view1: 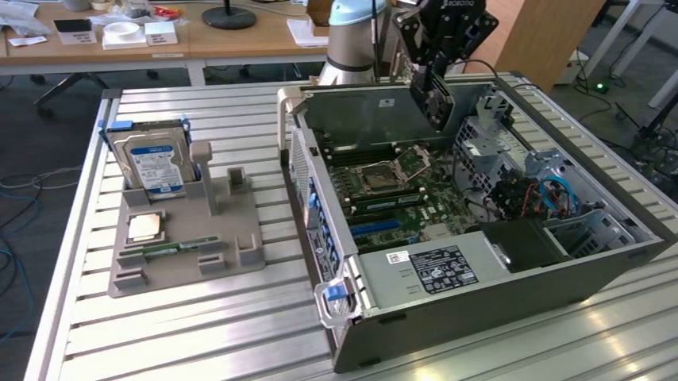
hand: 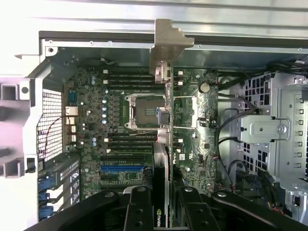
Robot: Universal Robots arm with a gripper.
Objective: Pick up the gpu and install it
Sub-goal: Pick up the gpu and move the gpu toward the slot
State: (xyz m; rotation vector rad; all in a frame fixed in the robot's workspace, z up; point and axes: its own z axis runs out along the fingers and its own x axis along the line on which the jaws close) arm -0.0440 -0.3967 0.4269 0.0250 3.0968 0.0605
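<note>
We see an open computer case (view1: 477,309), grey holder (view1: 228,238) beside it, hard drive (view1: 156,163) upright beside it, tabletop (view1: 190,333) beneath it.

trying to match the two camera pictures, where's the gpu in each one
Exterior view: the gpu hangs upright in the gripper, above the open computer case, near the picture's top.
Wrist view: the gpu is seen edge-on, clamped in the gripper, reaching out over the motherboard, with its silver bracket at the far tip.
Shared landmark: the cpu socket on the motherboard.

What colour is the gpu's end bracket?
The gpu's end bracket is silver-grey metal, clearest in the wrist view.
</note>
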